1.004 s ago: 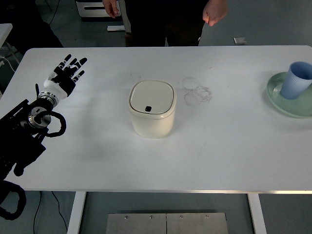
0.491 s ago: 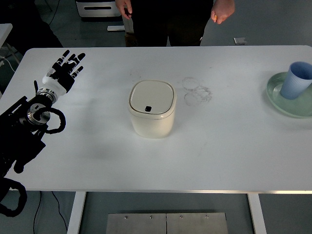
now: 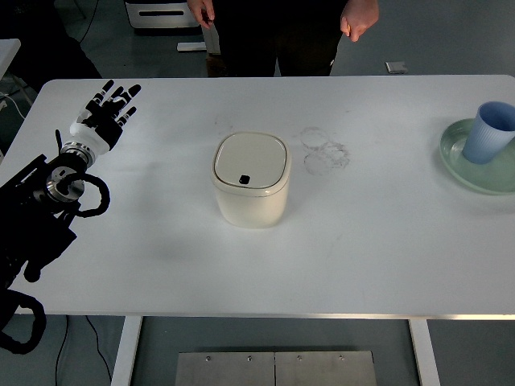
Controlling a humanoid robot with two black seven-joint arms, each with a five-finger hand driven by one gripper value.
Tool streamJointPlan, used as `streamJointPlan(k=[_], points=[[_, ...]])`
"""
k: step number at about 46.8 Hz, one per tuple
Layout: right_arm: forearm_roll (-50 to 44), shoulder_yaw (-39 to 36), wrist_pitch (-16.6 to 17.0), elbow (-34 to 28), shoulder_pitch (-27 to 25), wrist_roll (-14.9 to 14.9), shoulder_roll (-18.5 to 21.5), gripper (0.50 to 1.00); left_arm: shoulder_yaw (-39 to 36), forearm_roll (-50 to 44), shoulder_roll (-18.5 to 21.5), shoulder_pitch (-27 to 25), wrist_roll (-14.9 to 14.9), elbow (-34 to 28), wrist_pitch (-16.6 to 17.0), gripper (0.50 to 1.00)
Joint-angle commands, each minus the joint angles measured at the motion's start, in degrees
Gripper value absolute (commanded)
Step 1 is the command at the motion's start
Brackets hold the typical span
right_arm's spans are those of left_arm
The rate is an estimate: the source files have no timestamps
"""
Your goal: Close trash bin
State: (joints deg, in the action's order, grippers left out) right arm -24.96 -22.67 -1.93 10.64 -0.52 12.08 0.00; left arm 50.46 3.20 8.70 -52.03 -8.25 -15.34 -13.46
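- Left hand [image 3: 106, 112] hovers over the table's [image 3: 161, 273] far-left corner, palm forward, its black-tipped fingers [image 3: 121, 96] spread wide and holding nothing; the black arm enters from the left edge
- Cream trash bin [image 3: 251, 180] stands upright near the table's middle, well apart from the hand, lid down flat, a small black mark near the lid's front edge
- Blue cup [image 3: 491, 133] sits on a green plate [image 3: 475, 173] at the right edge
- Compared with half a second ago, the hand has drifted slightly left; the bin is unchanged

White table [image 3: 161, 265]: bin [image 3: 251, 178], green plate [image 3: 475, 161].
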Motion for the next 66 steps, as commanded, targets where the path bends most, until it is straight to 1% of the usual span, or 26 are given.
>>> streamJointPlan(k=[1, 20, 42, 50, 66], points=[[0.00, 0.00, 0.00, 0.00, 0.00, -0.03, 0.00, 0.991, -0.54, 0.31, 0.00, -0.53, 0.07, -0.04, 0.02, 1.000], [0.00, 0.00, 0.00, 0.00, 0.00, -0.04, 0.00, 0.991, -0.62, 0.32, -0.70, -0.70, 0.07, 0.05, -0.07, 1.000], [0.00, 0.00, 0.00, 0.00, 0.00, 0.05, 0.00, 0.991, -0.54, 0.05, -0.53, -0.44, 0.07, 0.22, 0.02, 1.000], [0.00, 0.00, 0.00, 0.00, 0.00, -0.03, 0.00, 0.991, -0.54, -0.12, -0.18, -0.35, 0.07, 0.31, 1.07, 1.000], [0.00, 0.00, 0.00, 0.00, 0.00, -0.04, 0.00, 0.991, -0.36, -0.12, -0.35, -0.44, 0.07, 2.86, 1.42, 1.000]])
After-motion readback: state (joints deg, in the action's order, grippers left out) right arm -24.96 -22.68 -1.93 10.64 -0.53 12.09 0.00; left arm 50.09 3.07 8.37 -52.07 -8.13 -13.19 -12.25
